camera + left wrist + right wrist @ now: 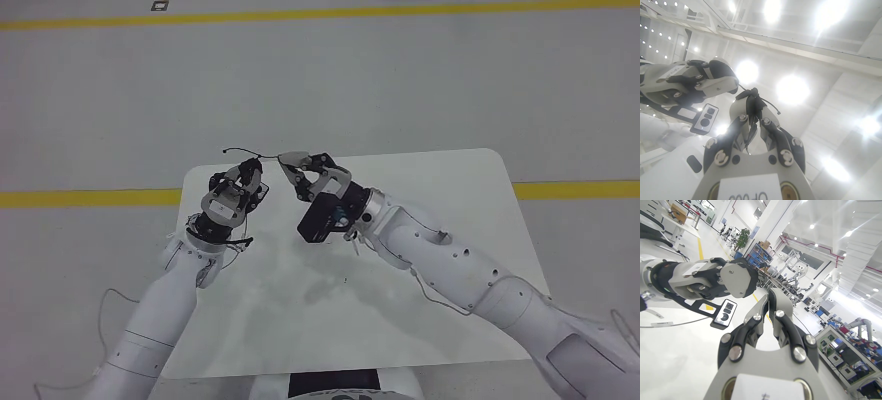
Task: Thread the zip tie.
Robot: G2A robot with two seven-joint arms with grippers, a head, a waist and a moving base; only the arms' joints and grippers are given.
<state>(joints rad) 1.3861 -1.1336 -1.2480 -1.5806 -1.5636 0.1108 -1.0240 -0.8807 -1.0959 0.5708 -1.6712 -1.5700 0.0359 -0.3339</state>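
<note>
Up over the far edge of the white bench [450, 200], there's just one zip tie [250, 153], a skinny black strand held in the air between the two pincers, not lying on the surface. From the top view its long axis runs roughly sideways along that far edge: one end goes into the tips of the right pincer [290, 162], and the other pokes out past the left pincer [250, 178] and curls a bit at the free end. In the left wrist view the left pincer [753, 98] is pinched onto the tie [770, 106], and the bit sticking out ends in the little square head. The right pincer [733, 85] sits just beside it, tips nearly touching. In the right wrist view the right pincer [770, 292] has its fingers pressed together, seemingly on the tie's thin end, with the left pincer [751, 281] right next to it. So: one tie, two pincers, one bench.
</note>
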